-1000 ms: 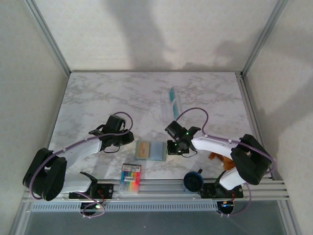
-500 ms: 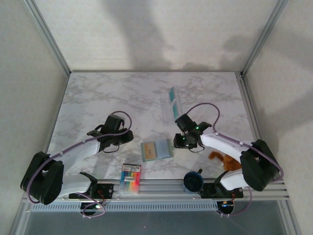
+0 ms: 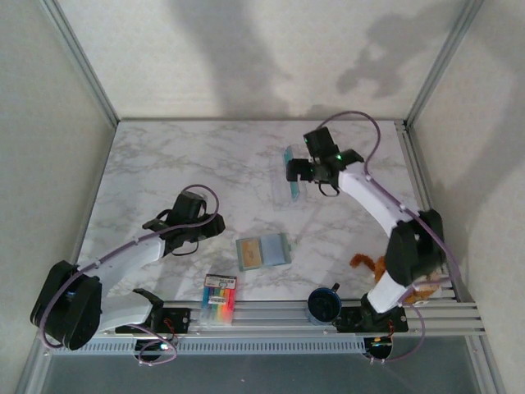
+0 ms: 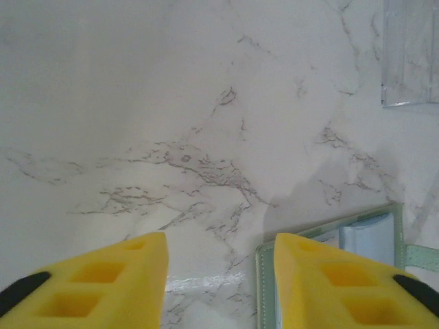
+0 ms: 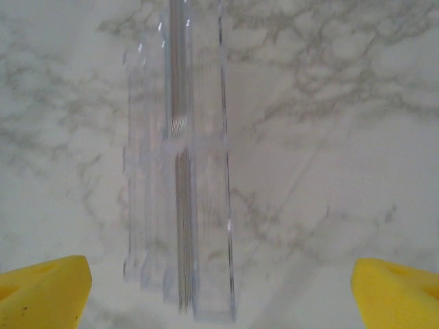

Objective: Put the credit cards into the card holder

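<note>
Right end effector [image 5: 219,267], jaws wide apart, hovers upper right of the desk [image 3: 164,164], over the clear rack [image 5: 180,205] of teal credit cards [image 3: 288,155]; left end effector [image 4: 219,253], jaws apart, empty, sits near the card holder [image 3: 264,251], lower centre. A skewed pinch could tip the rack.

counter [image 3: 180,164]: marble-look, smooth, faint sheen
clear rack [image 5: 182,205]: transparent glossy plastic
card holder [image 3: 277,248]: matt, leather-like

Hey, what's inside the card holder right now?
The card holder lies open: a tan patch on its left half, pale blue-grey on its right. Whether cards sit tucked in its pockets is hidden.
</note>
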Controlling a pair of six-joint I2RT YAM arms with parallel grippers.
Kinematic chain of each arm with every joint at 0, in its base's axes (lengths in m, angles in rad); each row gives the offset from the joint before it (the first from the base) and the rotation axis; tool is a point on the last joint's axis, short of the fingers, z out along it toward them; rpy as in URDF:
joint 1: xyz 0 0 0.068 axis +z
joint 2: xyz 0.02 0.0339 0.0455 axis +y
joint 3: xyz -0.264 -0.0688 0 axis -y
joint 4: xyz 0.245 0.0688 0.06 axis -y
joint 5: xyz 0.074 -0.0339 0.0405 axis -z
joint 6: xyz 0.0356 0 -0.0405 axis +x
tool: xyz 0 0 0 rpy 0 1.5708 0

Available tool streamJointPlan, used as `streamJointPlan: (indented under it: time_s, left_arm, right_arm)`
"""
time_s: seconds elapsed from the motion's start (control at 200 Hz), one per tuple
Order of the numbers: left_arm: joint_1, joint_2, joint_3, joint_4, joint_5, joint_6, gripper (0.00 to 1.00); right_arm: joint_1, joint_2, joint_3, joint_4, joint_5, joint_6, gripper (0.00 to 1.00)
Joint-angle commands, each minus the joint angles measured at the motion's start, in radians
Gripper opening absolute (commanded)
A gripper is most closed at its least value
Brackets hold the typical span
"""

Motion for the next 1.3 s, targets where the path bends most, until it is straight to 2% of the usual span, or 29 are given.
streamJointPlan:
  time_s: [0.0, 0.16, 0.235, 0.461, 0.761, 1.091, 1.296]
  left_arm:
    - [-0.003, -0.051, -0.013, -0.027, -0.057, 0.006, 0.54]
    - [0.001, -0.105, -0.033, -0.067, -0.129, 0.010, 0.73]
    - [0.005, -0.122, -0.042, -0.068, -0.140, 0.008, 0.78]
    - [0.008, -0.131, -0.056, -0.067, -0.147, 0.007, 0.79]
    - [0.009, -0.109, -0.049, -0.074, -0.141, 0.025, 0.79]
    - [0.009, -0.131, -0.065, -0.099, -0.167, 0.025, 0.79]
    - [0.008, -0.149, -0.076, -0.103, -0.153, 0.015, 0.78]
  right_arm:
    - [-0.018, 0.138, 0.135, -0.047, 0.028, -0.089, 0.99]
    - [-0.023, 0.318, 0.327, -0.099, 0.067, -0.147, 0.99]
    - [-0.030, 0.383, 0.399, -0.122, 0.089, -0.168, 0.99]
    - [-0.038, 0.509, 0.560, -0.199, 0.156, -0.216, 0.94]
    - [-0.030, 0.490, 0.537, -0.197, 0.293, -0.247, 0.90]
    - [-0.010, 0.504, 0.557, -0.229, 0.371, -0.260, 0.79]
    - [0.010, 0.529, 0.580, -0.252, 0.452, -0.254, 0.81]
